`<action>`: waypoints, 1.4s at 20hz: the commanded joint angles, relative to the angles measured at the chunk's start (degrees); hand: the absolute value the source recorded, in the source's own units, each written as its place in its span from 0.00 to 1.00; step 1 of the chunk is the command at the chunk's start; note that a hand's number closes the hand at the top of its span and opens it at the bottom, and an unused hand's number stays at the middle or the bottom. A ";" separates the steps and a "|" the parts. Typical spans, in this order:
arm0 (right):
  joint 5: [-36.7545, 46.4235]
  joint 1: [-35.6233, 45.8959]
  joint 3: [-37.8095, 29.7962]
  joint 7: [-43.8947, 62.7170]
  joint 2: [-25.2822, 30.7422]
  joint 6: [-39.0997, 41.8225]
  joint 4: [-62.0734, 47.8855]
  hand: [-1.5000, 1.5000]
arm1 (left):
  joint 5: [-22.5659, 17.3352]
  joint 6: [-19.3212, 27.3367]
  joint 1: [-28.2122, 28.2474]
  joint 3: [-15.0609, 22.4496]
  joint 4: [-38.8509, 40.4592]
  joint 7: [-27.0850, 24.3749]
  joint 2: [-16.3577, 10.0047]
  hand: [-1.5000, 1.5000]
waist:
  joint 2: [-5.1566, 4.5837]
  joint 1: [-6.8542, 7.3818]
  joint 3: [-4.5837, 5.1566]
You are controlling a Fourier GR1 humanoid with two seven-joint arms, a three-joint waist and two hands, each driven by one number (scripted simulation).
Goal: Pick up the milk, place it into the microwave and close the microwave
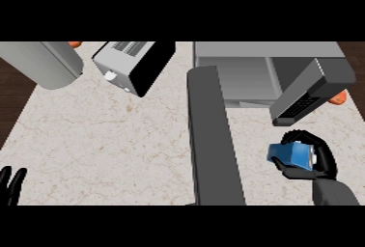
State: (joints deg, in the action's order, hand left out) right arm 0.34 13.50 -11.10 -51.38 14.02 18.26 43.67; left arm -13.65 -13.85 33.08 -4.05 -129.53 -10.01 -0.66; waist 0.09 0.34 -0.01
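The right hand point(322, 163) has its fingers curled round the blue milk carton point(291, 154), held over the marble surface point(107, 140), just right of the microwave's point(242, 79) open door point(214, 144). The left hand point(11, 185) rests open, fingers up, at the lower left edge.

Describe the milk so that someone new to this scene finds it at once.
Start at the open microwave at the view's upper right. Nearer the robot, the right robot hand curls round the milk: a small blue carton, the only blue thing here.
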 commanded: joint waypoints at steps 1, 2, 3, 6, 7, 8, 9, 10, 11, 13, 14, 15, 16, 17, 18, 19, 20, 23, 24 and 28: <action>-2.96 1.39 -2.14 -1.65 -1.31 -0.03 0.73 1.00 | 1.79 -0.42 3.44 2.19 -0.34 -3.34 0.63 0.00 | 0.00 0.22 0.00; -2.44 -0.42 -1.93 -3.95 -1.41 -0.76 0.46 1.00 | -1.88 0.43 -2.34 -1.45 -1.07 3.37 -0.88 0.00 | -0.08 -0.12 -0.01; -4.90 -1.32 -3.84 -0.18 0.66 -0.17 3.65 1.00 | 2.36 1.32 -3.20 1.35 2.07 1.01 0.62 0.00 | -0.02 -0.45 0.02; -4.33 4.60 -5.28 -5.50 -0.08 -2.67 -5.50 1.00 | 2.67 -0.11 1.73 4.08 1.53 -3.74 0.62 0.00 | -0.16 0.58 -0.04; -4.64 -1.58 -2.09 -1.95 -2.60 -2.12 5.77 1.00 | 0.08 -0.91 2.72 1.69 -0.12 -2.68 0.63 0.00 | 0.09 -0.10 0.04; -4.59 -2.73 -1.10 0.43 -3.99 -3.80 8.82 1.00 | -1.14 -0.76 1.50 0.37 -1.19 -0.12 0.37 0.00 | 0.07 -0.22 0.04; -5.06 -0.94 -1.97 -2.48 -2.64 -1.40 4.41 1.00 | -1.19 -1.67 2.33 0.38 -0.66 -0.60 0.35 0.00 | -0.01 0.05 0.01; -3.68 -1.44 0.75 -2.24 -4.28 -0.44 5.46 1.00 | -1.41 -0.33 -0.77 0.42 -0.01 1.10 0.16 0.00 | -0.03 -0.12 0.01; -4.01 -4.20 2.04 1.53 -6.21 -2.71 11.68 1.00 | -2.04 -1.88 1.82 -0.48 1.08 -1.15 0.47 0.00 | 0.11 -0.26 0.06; -6.52 -1.38 1.16 6.28 -5.05 -1.46 13.29 1.00 | -3.14 -2.23 0.06 -2.34 1.50 -0.92 -0.30 0.00 | 0.03 -0.15 0.04; -6.60 -4.90 2.66 8.70 -6.66 -2.91 19.84 1.00 | -3.15 -3.19 1.08 -2.24 2.72 -1.57 -0.12 0.00 | 0.12 -0.38 0.07; -6.63 -3.97 2.95 9.65 -6.30 -2.81 20.88 1.00 | -2.95 -1.91 1.82 -2.09 -1.35 0.63 0.14 0.00 | 0.10 -0.25 0.04; -3.69 -9.20 5.39 7.91 -8.00 -5.89 25.91 1.00 | -3.10 -0.84 -0.06 -1.85 0.20 0.88 0.63 0.00 | 0.12 -0.55 0.06; -3.05 -6.23 4.90 7.95 -7.45 -7.00 24.18 1.00 | -3.85 -2.82 -2.69 -3.75 4.57 -0.93 -0.55 0.00 | 0.03 -0.35 0.05; -4.40 -5.94 4.76 12.60 -7.06 -6.81 27.63 1.00 | -5.08 -2.19 0.48 -4.17 -1.44 1.65 -0.41 0.00 | 0.08 -0.23 0.04; -3.29 -5.51 5.86 14.44 -8.94 -9.46 28.37 1.00 | -1.92 -2.70 -1.77 -2.78 4.20 -0.85 0.57 0.00 | 0.03 -0.27 0.05; -2.23 -2.87 6.32 17.43 -9.19 -11.81 29.81 1.00 | -2.98 -4.12 1.15 -3.38 2.60 -1.34 0.01 0.00 | 0.09 -0.08 0.06; 0.85 -0.56 6.38 17.58 -8.83 -14.63 26.43 1.00 | -2.51 -4.50 -0.73 -4.21 5.62 -3.08 0.46 0.00 | -0.04 0.13 0.03; 0.80 1.14 6.96 20.70 -9.63 -15.67 28.27 1.00 | -4.03 -3.32 0.05 -5.06 0.83 0.64 -0.28 0.00 | -0.02 0.16 0.02; 2.46 11.16 3.95 20.61 -8.49 -18.97 17.20 1.00 | -3.83 -5.44 -0.90 -5.51 5.26 -1.72 0.13 0.00 | -0.16 0.59 0.00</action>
State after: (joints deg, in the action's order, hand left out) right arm 1.50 17.44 -5.50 -31.56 5.32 2.23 67.52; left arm -17.49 -17.43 31.33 -9.20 -125.46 -10.25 -0.98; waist 0.03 0.51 0.02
